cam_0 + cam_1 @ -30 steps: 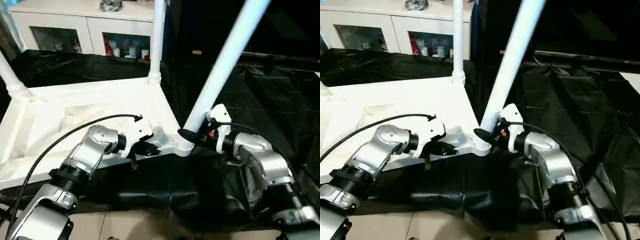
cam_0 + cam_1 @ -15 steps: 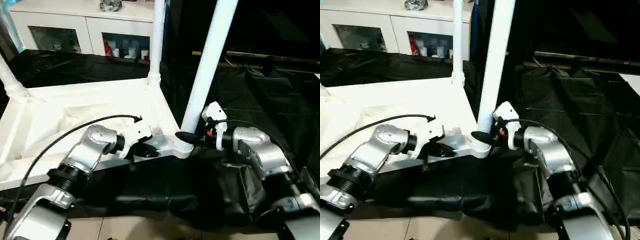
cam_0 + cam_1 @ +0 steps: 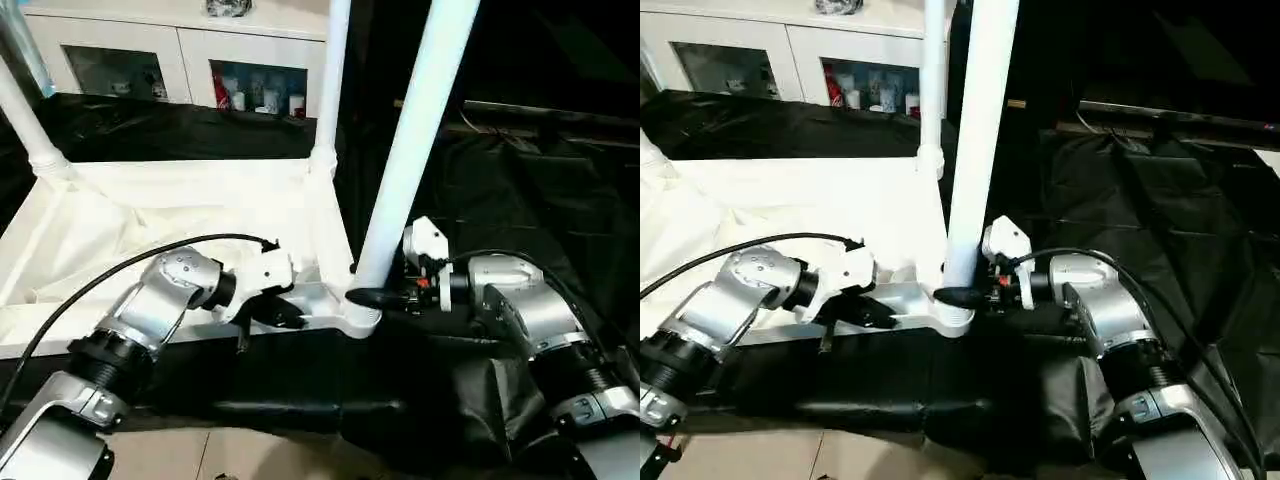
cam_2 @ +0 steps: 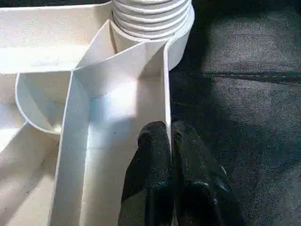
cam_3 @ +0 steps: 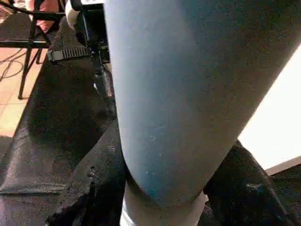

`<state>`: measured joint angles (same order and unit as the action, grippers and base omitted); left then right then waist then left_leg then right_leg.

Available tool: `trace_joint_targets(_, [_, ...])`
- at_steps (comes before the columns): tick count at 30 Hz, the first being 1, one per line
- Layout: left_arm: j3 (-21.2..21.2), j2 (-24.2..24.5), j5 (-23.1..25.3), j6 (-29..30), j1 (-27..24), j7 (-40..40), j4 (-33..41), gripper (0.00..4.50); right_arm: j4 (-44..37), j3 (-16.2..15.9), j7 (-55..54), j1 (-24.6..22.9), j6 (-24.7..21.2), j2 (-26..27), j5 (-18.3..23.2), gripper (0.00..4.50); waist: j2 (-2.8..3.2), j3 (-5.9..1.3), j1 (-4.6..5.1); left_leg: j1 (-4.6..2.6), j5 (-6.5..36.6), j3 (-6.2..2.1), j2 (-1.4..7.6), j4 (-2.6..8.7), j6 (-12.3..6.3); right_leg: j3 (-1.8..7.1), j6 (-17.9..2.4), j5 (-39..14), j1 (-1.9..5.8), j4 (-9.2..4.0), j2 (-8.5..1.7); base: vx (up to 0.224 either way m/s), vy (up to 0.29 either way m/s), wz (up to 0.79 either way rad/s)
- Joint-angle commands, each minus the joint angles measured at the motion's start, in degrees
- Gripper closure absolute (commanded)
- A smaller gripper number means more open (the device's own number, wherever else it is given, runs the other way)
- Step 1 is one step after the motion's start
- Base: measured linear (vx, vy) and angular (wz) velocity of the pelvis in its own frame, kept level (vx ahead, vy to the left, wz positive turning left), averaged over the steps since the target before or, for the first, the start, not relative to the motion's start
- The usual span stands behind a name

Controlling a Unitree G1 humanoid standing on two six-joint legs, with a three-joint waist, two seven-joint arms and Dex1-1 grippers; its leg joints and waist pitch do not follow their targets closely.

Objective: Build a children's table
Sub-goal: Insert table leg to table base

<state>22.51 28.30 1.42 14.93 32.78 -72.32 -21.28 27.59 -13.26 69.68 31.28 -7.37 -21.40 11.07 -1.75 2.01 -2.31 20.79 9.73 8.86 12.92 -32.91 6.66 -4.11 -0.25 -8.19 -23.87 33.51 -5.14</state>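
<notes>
one second ago the leg [image 3: 405,170] leaned hard; now it stands nearly upright in the corner socket [image 3: 360,312] between my right gripper [image 3: 385,297] jaws, which clasp it. left gripper [image 4: 170,155] jaws pinch the tabletop [image 3: 150,215] rim. seating looks close.

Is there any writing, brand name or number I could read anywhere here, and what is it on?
None can be read.
The small items behind the cabinet glass doors may carry labels, but they are too small to read.
The table legs, tabletop and both grippers, left and right, show no markings.
</notes>
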Motion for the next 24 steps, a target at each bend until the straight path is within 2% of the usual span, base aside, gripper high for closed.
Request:
trace_joint_targets(1, [-1.9, -1.9, -2.2, 0.1, 2.1, 1.3, 3.1, 4.50, 5.3, -3.2, -4.0, -1.9, -2.2, 1.8, -4.4, 2.62, 0.46, -3.01, -0.18, -0.27, 18.4, 1.10, -0.24, 4.01, -1.54, 1.66, -11.7, -19.1, 2.98, -3.59, -1.76, 0.000, 0.000, 0.00])
trace_joint_targets(3, [-2.6, -2.4, -2.6, 1.3, 2.4, 2.5, 3.1, 4.50, 7.5, -2.1, -8.3, -1.0, -1.6, 3.0, -5.3, 2.62, 0.23, -2.90, -0.03, -0.11, 19.3, 0.98, -0.31, 4.10, -1.14, 1.57, -10.6, -21.7, 3.06, -3.71, -1.75, 0.000, 0.000, 0.00])
trace_joint_targets(4, [-3.0, -2.9, -2.5, 2.2, 2.8, 3.7, 2.8, 4.50, 9.7, -0.8, -12.1, 0.0, -2.1, 4.1, -5.4, 2.62, 0.16, -2.64, 0.25, -0.18, 21.3, 0.84, -0.54, 4.15, -0.53, 1.36, -8.7, -26.9, 2.86, -4.26, -1.77, 0.000, 0.000, 0.00])
trace_joint_targets(5, [-3.3, -3.3, -2.4, 2.9, 3.1, 4.6, 2.6, 4.50, 11.1, 0.1, -14.6, 0.7, -2.4, 4.9, -5.5, 2.62, 0.18, -2.60, 0.41, -0.25, 21.9, 0.77, -0.57, 4.10, -0.35, 1.34, -8.1, -28.7, 2.72, -4.42, -1.85, -0.050, -0.005, -0.09])
trace_joint_targets(6, [-3.8, -4.1, -1.7, 4.7, 3.9, 6.8, 1.9, 4.50, 13.1, 1.3, -18.5, 1.6, -2.8, 6.2, -5.6, 2.62, -0.03, -2.50, 0.72, -0.23, 22.8, 0.57, -0.67, 4.09, 0.03, 1.05, -6.6, -32.3, 2.66, -4.81, -1.89, -0.050, -0.005, -0.09])
trace_joint_targets(7, [-4.2, -5.1, -1.0, 5.8, 4.8, 9.1, 1.0, 4.50, 14.6, 2.2, -21.5, 2.3, -3.2, 7.3, -5.5, 2.62, 0.11, -2.40, 0.77, -0.54, 23.8, 0.41, -0.83, 3.92, 0.40, 0.74, -5.2, -35.6, 2.37, -5.40, -1.96, -0.055, -0.002, -0.10])
trace_joint_targets(10, [-5.2, -7.4, -0.2, 8.4, 6.7, 13.6, -0.9, 4.50, 16.8, 3.6, -26.9, 3.4, -4.3, 9.7, -5.3, 2.62, 0.19, -2.48, 1.16, -0.75, 24.7, 0.20, -0.90, 3.93, 0.50, 0.27, -4.2, -35.9, 2.37, -5.92, -1.90, 0.000, 0.000, 0.00])
trace_joint_targets(11, [-5.4, -8.2, 0.0, 9.0, 7.3, 14.8, -1.6, 4.50, 17.7, 3.9, -28.4, 3.8, -5.0, 10.5, -5.1, 2.62, 0.21, -2.54, 1.19, -0.72, 24.6, 0.13, -0.85, 4.00, 0.38, 0.23, -4.5, -35.1, 2.44, -5.89, -1.95, 0.000, 0.000, 0.00])
trace_joint_targets(12, [-5.5, -10.3, 0.4, 11.0, 8.8, 17.6, -3.3, 4.50, 20.5, 5.0, -32.5, 5.3, -7.1, 12.7, -4.6, 2.62, 0.47, -2.38, 1.33, -0.63, 25.3, 0.13, -0.86, 4.08, 0.16, 0.06, -4.8, -34.4, 2.38, -5.98, -1.77, 0.000, 0.000, 0.00])
trace_joint_targets(13, [-5.5, -11.5, 0.7, 12.3, 9.7, 19.3, -4.3, 4.50, 22.5, 5.8, -35.3, 6.3, -8.5, 14.2, -4.2, 2.62, 0.46, -2.27, 1.66, -1.20, 27.2, 0.08, -0.91, 3.86, 0.25, -0.31, -4.9, -35.4, 1.81, -6.31, -1.67, 0.000, 0.000, 0.00])
trace_joint_targets(15, [-5.5, -13.3, 1.5, 13.6, 10.7, 22.1, -5.6, 4.50, 25.0, 6.3, -38.3, 7.6, -8.7, 15.8, -4.3, 2.62, 0.64, -2.25, 1.86, -1.47, 28.6, -0.05, -1.04, 3.65, 0.24, -0.75, -4.6, -36.4, 1.75, -6.57, -1.73, 0.000, 0.000, 0.00])
trace_joint_targets(16, [-5.4, -14.8, 2.1, 14.5, 11.4, 24.2, -6.6, 4.50, 26.9, 6.5, -40.5, 8.5, -8.6, 17.0, -4.4, 2.62, 0.91, -2.09, 2.21, -1.73, 30.5, -0.20, -1.08, 3.43, 0.07, -1.69, -3.4, -38.5, 1.75, -7.43, -1.84, 0.000, 0.000, 0.00])
trace_joint_targets(17, [-5.6, -17.9, 2.8, 15.9, 12.5, 28.2, -8.6, 4.50, 30.6, 7.5, -44.6, 10.5, -7.6, 19.3, -4.5, 2.62, 0.93, -2.02, 2.71, -1.65, 31.2, -0.40, -0.99, 3.45, -0.13, -2.38, -2.9, -38.5, 2.01, -7.81, -1.85, 0.000, 0.000, 0.00])
trace_joint_targets(18, [-5.7, -18.2, 2.9, 16.0, 12.6, 28.6, -8.8, 4.50, 30.9, 7.7, -45.0, 10.7, -7.6, 19.5, -4.5, 2.62, 1.24, -1.93, 2.74, -2.06, 32.2, -0.58, -0.90, 3.47, -0.14, -2.95, -2.7, -38.6, 2.02, -8.19, -1.85, 0.000, 0.000, 0.00])
trace_joint_targets(19, [-6.0, -19.8, 3.1, 16.3, 13.2, 30.9, -10.4, 4.50, 32.3, 8.4, -47.0, 11.6, -7.5, 20.9, -4.6, 2.62, 1.41, -1.69, 3.10, -2.50, 34.3, -0.79, -0.64, 3.57, -0.57, -4.20, -1.9, -37.9, 2.28, -9.00, -1.67, 0.000, 0.000, 0.00])
trace_joint_targets(20, [-6.0, -20.0, 3.3, 16.1, 13.3, 31.4, -11.0, 4.50, 32.3, 8.4, -47.2, 11.7, -7.4, 21.1, -4.7, 2.62, 1.80, -1.64, 3.14, -2.61, 35.7, -1.10, -0.37, 3.85, -0.63, -4.67, -1.9, -36.8, 2.77, -8.92, -1.80, 0.000, 0.000, 0.00])
trace_joint_targets(21, [-6.0, -20.0, 3.3, 16.1, 13.3, 31.4, -11.0, 4.50, 32.3, 8.4, -47.2, 11.7, -7.4, 21.1, -4.7, 2.62, 1.93, -1.60, 3.31, -2.21, 36.9, -1.38, -0.05, 4.38, -0.85, -4.85, -1.8, -35.5, 3.47, -8.76, -1.78, 0.000, 0.000, 0.00])
trace_joint_targets(22, [-6.1, -20.2, 3.5, 16.1, 13.7, 31.9, -11.8, 4.50, 32.7, 8.7, -47.4, 12.2, -7.8, 22.0, -4.8, 2.62, 3.16, -1.29, 2.86, -1.13, 43.9, -2.11, 2.24, 7.25, -0.84, -3.73, -4.1, -25.2, 5.67, -4.64, -1.59, 0.000, 0.000, 0.00])
trace_joint_targets(23, [-6.1, -20.2, 3.4, 16.2, 13.7, 32.0, -12.0, 4.50, 32.8, 8.7, -47.4, 12.3, -7.9, 22.1, -4.9, 2.62, 2.91, -1.02, 2.69, -0.77, 45.7, -2.07, 2.75, 8.13, -0.73, -3.18, -4.7, -22.8, 5.93, -3.11, -1.43, 0.000, 0.000, 0.00])
trace_joint_targets(24, [-6.2, -20.1, 3.4, 16.2, 13.8, 32.0, -12.2, 4.50, 33.1, 8.7, -47.4, 12.4, -7.9, 22.3, -5.0, 2.62, 2.34, -0.59, 2.20, -1.68, 47.4, -1.19, 2.29, 8.32, -0.26, -2.41, -5.4, -24.8, 4.80, -3.18, -1.32, 0.000, 0.000, 0.00])
